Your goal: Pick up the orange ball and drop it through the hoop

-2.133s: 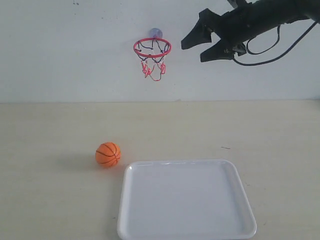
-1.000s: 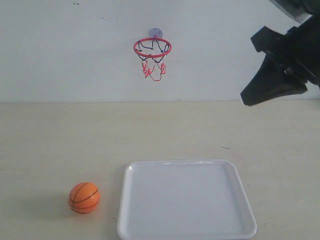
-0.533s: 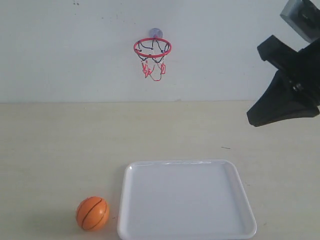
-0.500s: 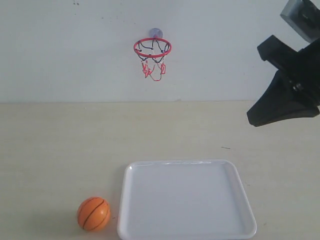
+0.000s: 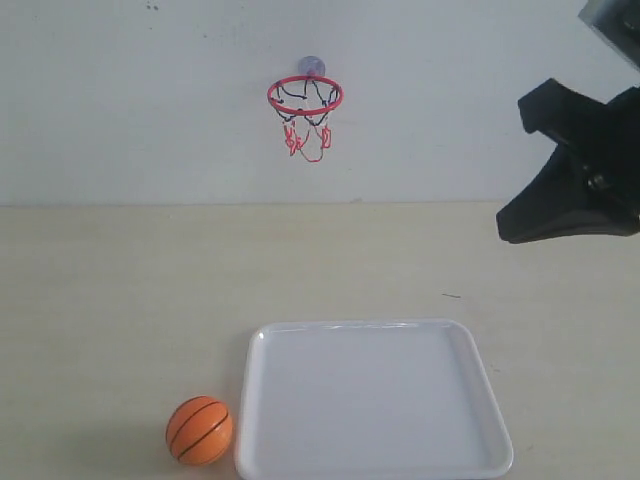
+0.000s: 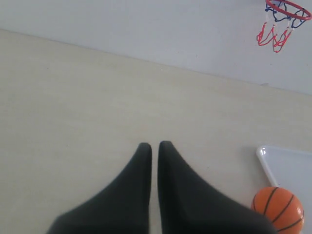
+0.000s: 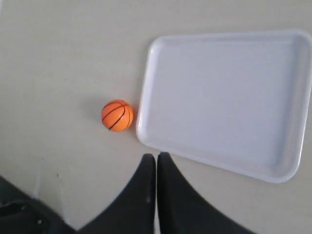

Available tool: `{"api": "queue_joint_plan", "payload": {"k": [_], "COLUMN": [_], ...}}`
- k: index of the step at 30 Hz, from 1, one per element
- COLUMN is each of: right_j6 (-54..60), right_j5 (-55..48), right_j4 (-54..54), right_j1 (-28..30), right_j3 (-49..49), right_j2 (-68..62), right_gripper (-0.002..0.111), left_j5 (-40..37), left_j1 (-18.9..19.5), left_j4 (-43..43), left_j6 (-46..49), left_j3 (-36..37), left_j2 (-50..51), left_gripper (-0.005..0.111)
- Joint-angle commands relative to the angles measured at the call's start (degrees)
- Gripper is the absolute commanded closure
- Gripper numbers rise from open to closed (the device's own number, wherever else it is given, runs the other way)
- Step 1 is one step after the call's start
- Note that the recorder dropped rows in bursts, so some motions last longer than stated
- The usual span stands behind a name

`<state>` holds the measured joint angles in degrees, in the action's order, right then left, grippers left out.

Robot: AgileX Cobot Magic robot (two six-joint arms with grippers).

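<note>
The orange ball lies on the table near the front edge, close beside the left rim of the white tray. It also shows in the left wrist view and the right wrist view. The hoop, a red ring with a string net, is fixed high on the back wall and holds nothing; the left wrist view catches it too. My right gripper hangs shut and empty at the far right, well above the table. My left gripper is shut and empty over bare table, out of the exterior view.
The white tray is empty and takes up the front middle of the table; its corner shows in the left wrist view. The white wall stands behind the beige table top.
The ball has rolled from left of centre toward the front edge, then right, up to the tray's side. My right gripper has swung from beside the hoop to the far right and lower.
</note>
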<state>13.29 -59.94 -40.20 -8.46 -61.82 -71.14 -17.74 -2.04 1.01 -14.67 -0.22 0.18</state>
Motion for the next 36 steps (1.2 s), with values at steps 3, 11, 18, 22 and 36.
{"api": "queue_joint_plan", "payload": {"k": [3, 11, 18, 22, 36], "right_j6": [8.03, 9.75, 9.75, 9.75, 5.14], "right_j5": [17.73, 36.24, 39.67, 40.06, 43.51], "right_j4": [-0.18, -0.08, 0.2, 0.06, -1.66], "right_j1": [-3.99, -4.23, -4.23, -4.23, -4.23], "right_j3": [14.37, 32.52, 42.78, 47.23, 56.59], "right_j2": [12.99, 33.5, 48.69, 54.95, 60.14], "right_gripper": [0.108, 0.108, 0.108, 0.108, 0.108], "left_j5": [0.22, 0.22, 0.22, 0.22, 0.22], "left_j1": [0.19, 0.19, 0.19, 0.19, 0.19], "left_j4": [0.08, 0.08, 0.08, 0.08, 0.08], "left_j6": [-0.32, -0.32, -0.32, -0.32, -0.32], "left_j3": [0.22, 0.22, 0.22, 0.22, 0.22], "left_j2": [-0.18, -0.18, -0.18, -0.18, -0.18], "left_gripper": [0.103, 0.103, 0.103, 0.103, 0.103]}}
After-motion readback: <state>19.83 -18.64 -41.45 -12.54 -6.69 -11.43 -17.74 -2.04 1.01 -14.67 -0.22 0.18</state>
